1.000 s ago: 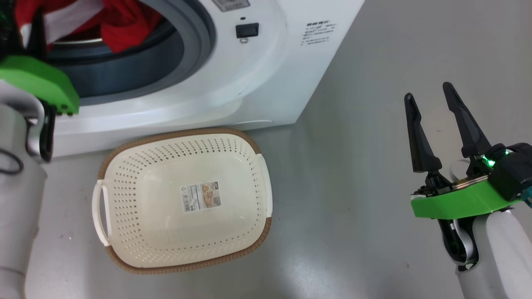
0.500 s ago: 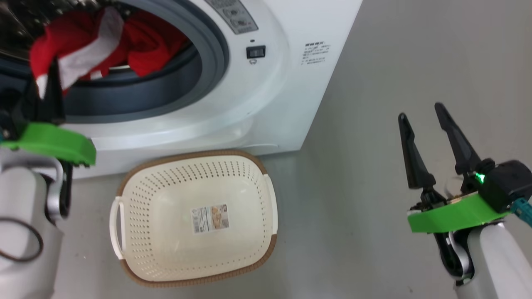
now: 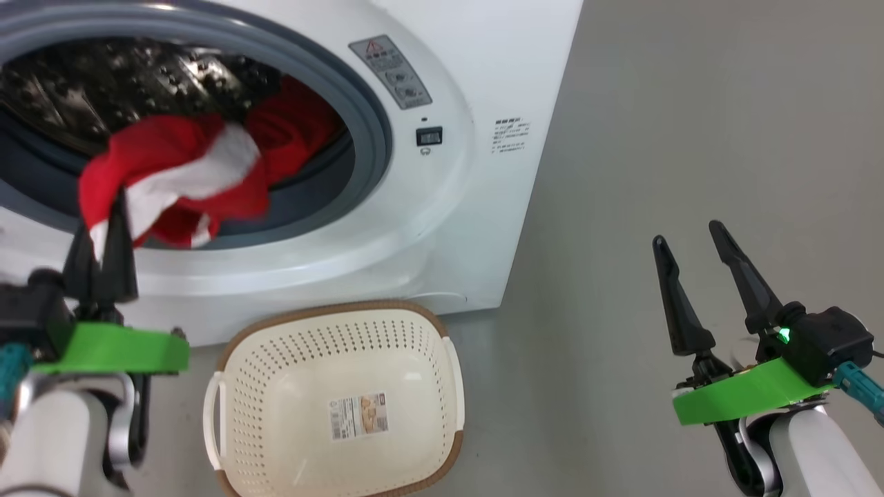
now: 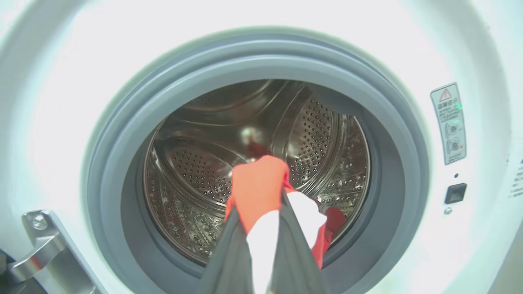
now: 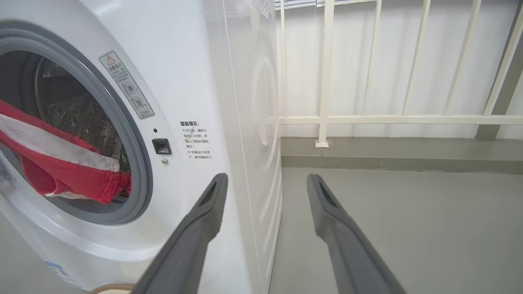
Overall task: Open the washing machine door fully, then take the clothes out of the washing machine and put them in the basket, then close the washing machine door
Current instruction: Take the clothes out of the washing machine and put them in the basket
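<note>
Drawn outward since a second ago: clothes point(image 3: 166, 148), clamped in shut left gripper point(image 3: 105, 241), trailing across mouth of washing machine point(image 3: 483, 207). Right gripper point(image 3: 687, 235) splayed, empty, right of machine. Basket point(image 3: 276, 359) before machine, bare. Unloading, door-closing outstanding.

Red-and-white clothes point(image 3: 173, 172) trail from the washing machine point(image 3: 497, 62) — cream basket point(image 3: 262, 386) at its foot

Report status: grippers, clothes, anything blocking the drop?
Left gripper shut on the clothes, bundle at the washing machine mouth. Right gripper open, holding nothing. Basket on floor below the opening, no clothes inside, nothing seen in the way.
</note>
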Tool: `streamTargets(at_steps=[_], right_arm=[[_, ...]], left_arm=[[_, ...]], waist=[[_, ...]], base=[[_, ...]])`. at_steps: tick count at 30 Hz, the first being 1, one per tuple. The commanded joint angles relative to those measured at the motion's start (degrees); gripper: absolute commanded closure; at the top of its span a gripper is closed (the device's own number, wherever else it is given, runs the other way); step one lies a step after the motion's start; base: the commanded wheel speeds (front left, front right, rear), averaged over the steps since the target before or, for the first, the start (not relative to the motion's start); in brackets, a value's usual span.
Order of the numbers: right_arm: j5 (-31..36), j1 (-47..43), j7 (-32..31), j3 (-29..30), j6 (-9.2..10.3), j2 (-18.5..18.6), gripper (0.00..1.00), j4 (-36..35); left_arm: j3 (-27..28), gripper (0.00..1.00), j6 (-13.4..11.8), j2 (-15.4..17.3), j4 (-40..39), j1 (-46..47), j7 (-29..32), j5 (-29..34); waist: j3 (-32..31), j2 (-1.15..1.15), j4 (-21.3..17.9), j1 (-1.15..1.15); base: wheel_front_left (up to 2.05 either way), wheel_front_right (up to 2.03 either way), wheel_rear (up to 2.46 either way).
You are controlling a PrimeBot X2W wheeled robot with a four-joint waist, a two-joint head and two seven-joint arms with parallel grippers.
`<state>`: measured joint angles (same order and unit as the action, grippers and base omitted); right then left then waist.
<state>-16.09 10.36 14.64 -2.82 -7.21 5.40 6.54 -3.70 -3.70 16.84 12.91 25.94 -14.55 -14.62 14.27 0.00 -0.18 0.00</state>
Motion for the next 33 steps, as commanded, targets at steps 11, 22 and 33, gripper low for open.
streamTargets(at_steps=[11, 22, 33], right_arm=[[-0.92, -1.29, 0.36, -1.05, -0.28, -0.56, 0.00, -1.41], [-0.43, -1.51, 0.36, -0.46, -0.28, -0.65, 0.00, -1.65], [0.67, -0.49, 0.36, -0.33, -0.28, -0.39, 0.00, -1.81]], left_arm=[[2.45, 1.00, -3.73, 0.55, -17.93, -11.35, 0.98, 0.93], [0.78, 1.00, -5.54, -1.48, -26.02, -18.51, 1.96, 0.85], [-1.91, 1.00, -2.69, -6.09, -16.44, -18.42, 2.36, -5.94]], waist=[[-3.43, 0.00, -0.95, 0.00], [-3.13, 0.00, -0.90, 0.00], [-0.30, 0.00, 0.09, 0.00]], base=[[0.00, 0.00, 0.00], [0.00, 0.00, 0.00], [0.00, 0.00, 0.00]])
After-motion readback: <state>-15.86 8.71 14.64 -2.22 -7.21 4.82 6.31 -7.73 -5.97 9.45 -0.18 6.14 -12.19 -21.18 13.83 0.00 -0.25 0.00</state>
